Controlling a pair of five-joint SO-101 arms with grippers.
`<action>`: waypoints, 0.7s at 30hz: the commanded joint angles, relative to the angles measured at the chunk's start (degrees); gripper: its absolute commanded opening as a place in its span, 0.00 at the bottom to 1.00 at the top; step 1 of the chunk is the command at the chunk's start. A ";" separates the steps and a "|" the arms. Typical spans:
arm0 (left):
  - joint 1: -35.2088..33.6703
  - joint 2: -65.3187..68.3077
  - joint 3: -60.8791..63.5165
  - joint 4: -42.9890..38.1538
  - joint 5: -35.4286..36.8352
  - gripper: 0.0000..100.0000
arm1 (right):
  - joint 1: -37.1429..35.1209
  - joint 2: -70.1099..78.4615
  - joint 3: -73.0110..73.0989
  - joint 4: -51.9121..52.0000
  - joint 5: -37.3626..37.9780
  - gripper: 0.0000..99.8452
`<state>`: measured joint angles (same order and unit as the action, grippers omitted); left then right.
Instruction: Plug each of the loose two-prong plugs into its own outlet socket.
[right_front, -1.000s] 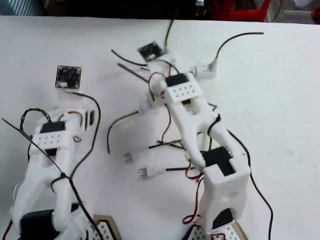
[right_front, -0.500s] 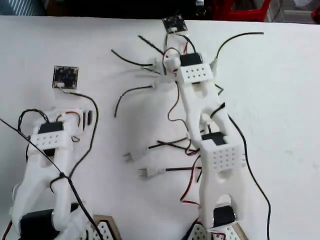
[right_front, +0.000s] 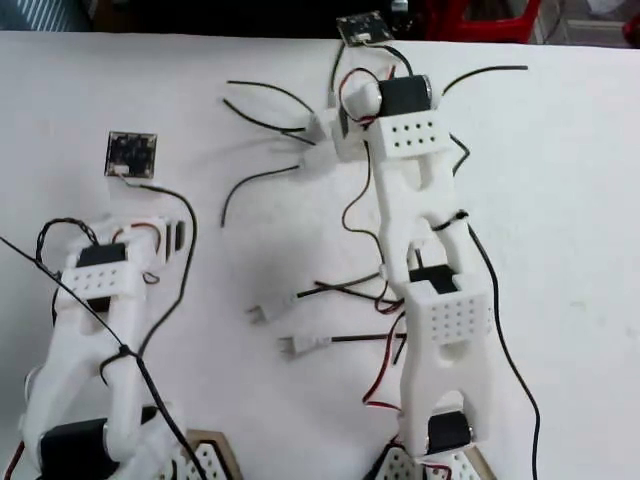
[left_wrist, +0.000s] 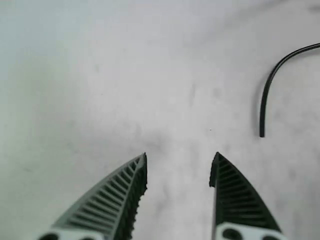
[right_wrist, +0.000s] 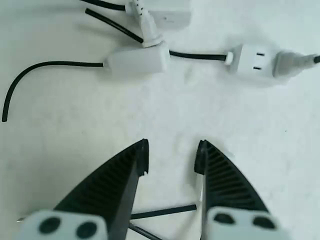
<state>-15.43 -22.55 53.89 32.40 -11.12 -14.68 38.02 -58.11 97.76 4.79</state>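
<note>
The right pincer (right_wrist: 173, 144) is hanging released, jaws apart, over the far part of the white surface (right_front: 570, 200), just short of a white socket (right_wrist: 252, 61) and a white cable block (right_wrist: 137, 61) joined by a black cord (right_wrist: 197, 55). One loose plug (right_front: 262, 312) and a second plug (right_front: 292, 346) are lying unplugged well short of it, between the two arms. The left pincer (left_wrist: 180, 156) is gaping too, over bare surface near a black cord end (left_wrist: 262, 107).
</note>
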 joint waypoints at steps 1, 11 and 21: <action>-0.13 -2.33 -0.26 -1.23 0.53 0.21 | 1.45 -5.85 2.90 0.84 1.41 0.14; -0.13 -2.33 -0.26 -1.23 0.53 0.21 | 2.86 -20.53 26.55 0.40 5.27 0.16; -0.13 -2.24 -0.26 -1.23 0.53 0.21 | 6.37 -13.05 39.38 -9.01 8.18 0.28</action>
<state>-15.43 -22.55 53.89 32.40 -11.12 -8.88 23.34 -19.25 91.34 12.00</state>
